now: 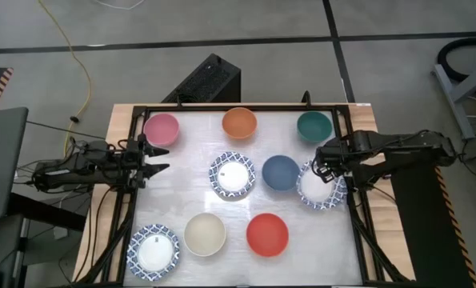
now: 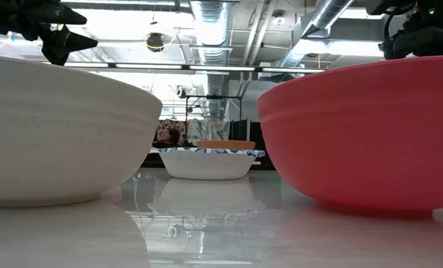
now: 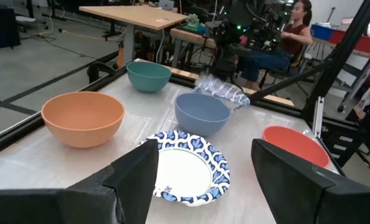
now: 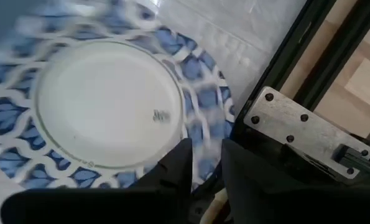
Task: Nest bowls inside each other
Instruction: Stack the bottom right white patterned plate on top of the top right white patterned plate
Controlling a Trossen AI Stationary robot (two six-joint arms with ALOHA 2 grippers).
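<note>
Bowls sit mouth-up and apart across the worktop (image 1: 190, 152), none nested: pink (image 1: 161, 129), orange (image 1: 239, 122) and green (image 1: 314, 126) along twelve o'clock, a patterned bowl (image 1: 232, 176) and blue (image 1: 280, 173) mid-worktop, cream (image 1: 205, 234), red (image 1: 267, 234) and another patterned one (image 1: 153, 251) toward six. The right gripper (image 1: 326, 171) reaches in from three o'clock, tilted down over a third patterned bowl's (image 4: 104, 106) rim, jaws slightly parted, gripping nothing visible. The left gripper (image 1: 159, 158) lies level at nine o'clock, jaws wide and empty.

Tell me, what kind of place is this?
Probably a robotics lab or workshop: exposed ceiling ducts, workbenches with a seated person behind, and a framed white table of bowls between two robot arms.
</note>
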